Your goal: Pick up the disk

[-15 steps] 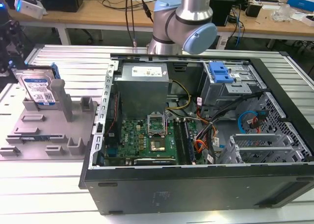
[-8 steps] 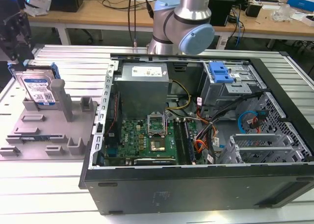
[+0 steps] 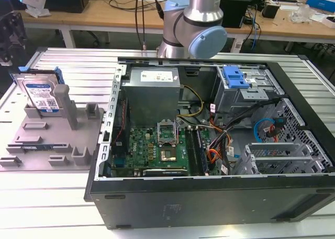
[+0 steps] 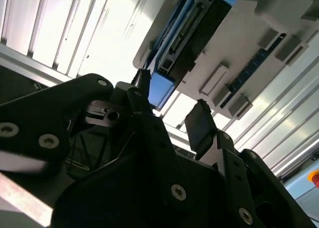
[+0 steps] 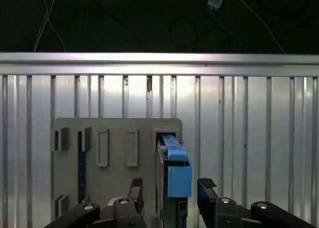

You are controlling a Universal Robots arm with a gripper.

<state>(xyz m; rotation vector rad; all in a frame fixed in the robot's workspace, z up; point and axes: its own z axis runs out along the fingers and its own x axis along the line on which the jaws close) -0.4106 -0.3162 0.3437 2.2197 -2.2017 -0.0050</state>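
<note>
**A:** One disk [image 3: 39, 95] to follow. In the exterior view it stands on edge in the grey fixture [image 3: 57, 145], on the exterior view's left. It is well apart from the open case [image 3: 209, 207], and its label faces us.

**B:** We have the arm [image 3: 196, 14] rising behind the case.

**A:** Over to the second wrist view. The gripper [image 4: 172, 113] has its fingers [image 4: 199, 125] spread with nothing between them. The disk [image 4: 197, 28] sits beyond them in its slot, with the end of a blue rail [image 4: 160, 88] nearest us.

**B:** So we call the pincer wide and empty. Now the first wrist view.

**A:** Here we look straight down on the disk [image 5: 174, 153], edge-on in the fixture [image 5: 114, 138] on the slatted table [image 5: 249, 138]. The gripper [image 5: 171, 193] lines up over it, one finger to each side and daylight on both. We can't tell how far above the top edge it is.

**B:** How do we reckon it handles?

**A:** We judge it stiff, all metal, and weighty for its size. The faces look smooth, so it could slip, and a knock or a drop would hurt it.

**B:** And the hold?

**A:** We'd say across the two broad flat faces, centred near the upper edge. We'd avoid the plastic rails, which may flex.
</note>
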